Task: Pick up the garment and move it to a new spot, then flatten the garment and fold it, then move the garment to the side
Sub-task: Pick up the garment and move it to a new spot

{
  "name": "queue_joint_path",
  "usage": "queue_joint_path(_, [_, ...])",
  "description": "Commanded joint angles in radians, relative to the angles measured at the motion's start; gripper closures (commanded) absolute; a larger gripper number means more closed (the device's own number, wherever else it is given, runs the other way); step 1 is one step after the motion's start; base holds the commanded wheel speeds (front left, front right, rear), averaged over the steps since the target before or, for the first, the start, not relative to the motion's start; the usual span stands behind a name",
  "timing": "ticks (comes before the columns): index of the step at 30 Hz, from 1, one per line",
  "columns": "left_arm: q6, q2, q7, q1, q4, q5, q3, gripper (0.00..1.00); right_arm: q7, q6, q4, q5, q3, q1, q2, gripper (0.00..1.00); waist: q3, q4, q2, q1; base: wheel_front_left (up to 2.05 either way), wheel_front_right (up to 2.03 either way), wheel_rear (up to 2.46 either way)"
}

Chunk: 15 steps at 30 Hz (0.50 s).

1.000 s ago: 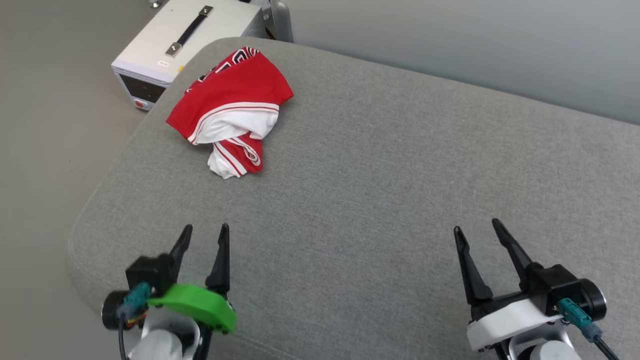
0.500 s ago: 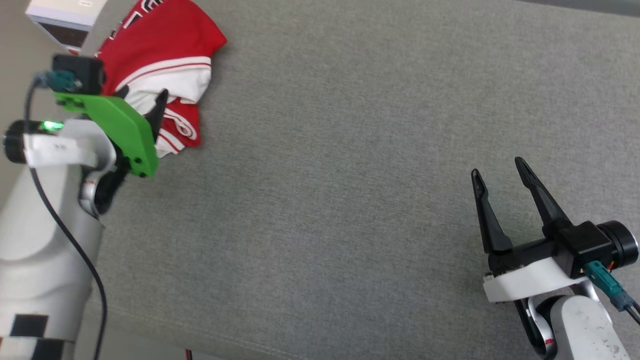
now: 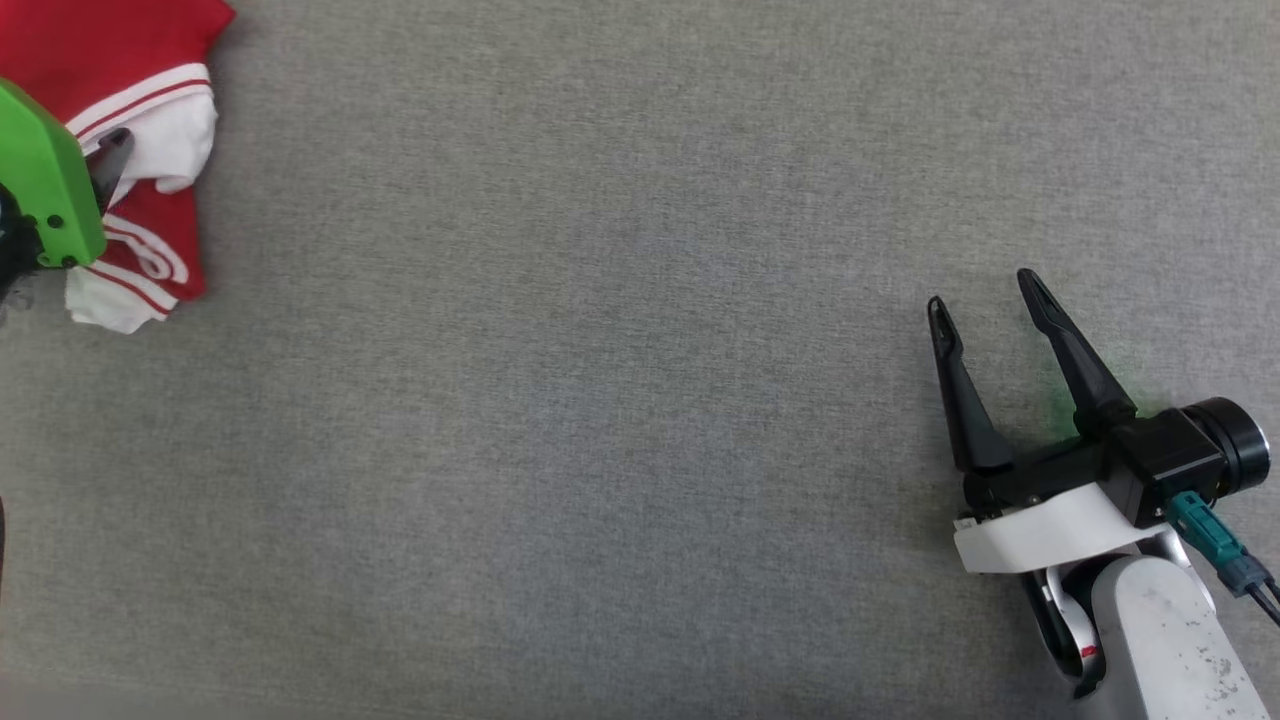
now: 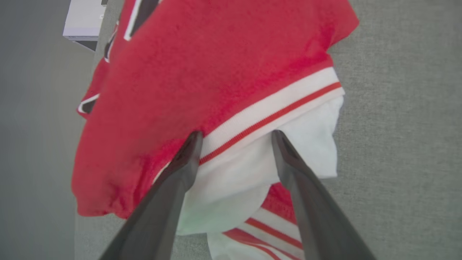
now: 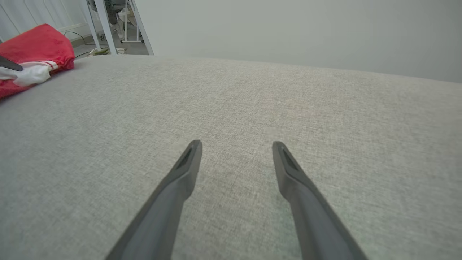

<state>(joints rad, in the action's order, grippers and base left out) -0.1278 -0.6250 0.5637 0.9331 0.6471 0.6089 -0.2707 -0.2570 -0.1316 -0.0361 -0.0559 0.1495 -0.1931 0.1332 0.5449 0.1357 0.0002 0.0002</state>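
- A grey woven fabric cushion (image 3: 620,420) spreads across the head view, with a pale grey wall behind it in the right wrist view.
- The crumpled red jersey garment with white sleeves and red-and-white stripe trim (image 3: 165,135) lies bunched on the cushion, at the head view's upper left edge.
- The left gripper (image 4: 236,134) with a bright green plastic wrist plate (image 3: 40,180) is right over the garment. Its two dark fingers are spread apart, and the striped trim and a white sleeve fold lie between the tips. Nothing is clamped, and whether the tips press into the cloth cannot be told.
- The right gripper (image 3: 982,292) with a white wrist housing is well apart from the garment, over bare cushion. Its fingers are spread wide and hold nothing.
- A white box-shaped device (image 4: 83,20) sits beyond the garment, off the cushion's edge.
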Motion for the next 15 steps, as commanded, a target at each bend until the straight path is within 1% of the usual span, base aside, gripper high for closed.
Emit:
queue_joint_path(1, [-0.003, -0.012, 0.012, 0.021, 0.015, 0.008, -0.006, 0.0, -0.005, 0.001, -0.004, 0.001, 0.0, -0.018, -0.003, 0.0, 0.051, -0.044, -0.0002, -0.0002, 0.0, 0.0, 0.0])
queue_joint_path(5, [-0.001, -0.009, 0.043, 0.023, 0.057, 0.017, -0.014, 0.0, -0.005, 0.001, -0.001, 0.005, -0.001, -0.02, -0.005, 0.0, 0.059, -0.046, -0.0002, -0.0002, 0.0, 0.0, 0.0])
queue_joint_path(6, [-0.001, -0.007, 0.048, 0.023, 0.064, 0.021, -0.014, 0.56, -0.005, 0.001, 0.001, 0.006, -0.001, -0.02, -0.006, 0.0, 0.058, -0.046, -0.0002, -0.0002, 0.0, 0.0, 0.0])
queue_joint_path(7, [-0.001, -0.004, 0.044, 0.023, 0.068, 0.025, -0.014, 1.0, -0.005, 0.001, 0.004, 0.007, -0.002, -0.021, -0.007, 0.0, 0.056, -0.046, -0.0002, -0.0002, 0.0, 0.0, 0.0])
queue_joint_path(12, [-0.001, 0.005, -0.026, 0.017, 0.077, 0.032, -0.001, 1.0, -0.005, 0.001, 0.022, 0.012, 0.001, -0.018, -0.013, 0.0, 0.022, -0.036, -0.0002, -0.0002, 0.0, 0.0, 0.0])
queue_joint_path(15, [0.001, 0.006, -0.087, 0.011, 0.074, 0.037, 0.014, 1.0, -0.005, 0.001, 0.035, 0.01, 0.001, -0.013, -0.013, 0.0, -0.018, -0.029, -0.0002, -0.0002, 0.0, 0.0, 0.0])
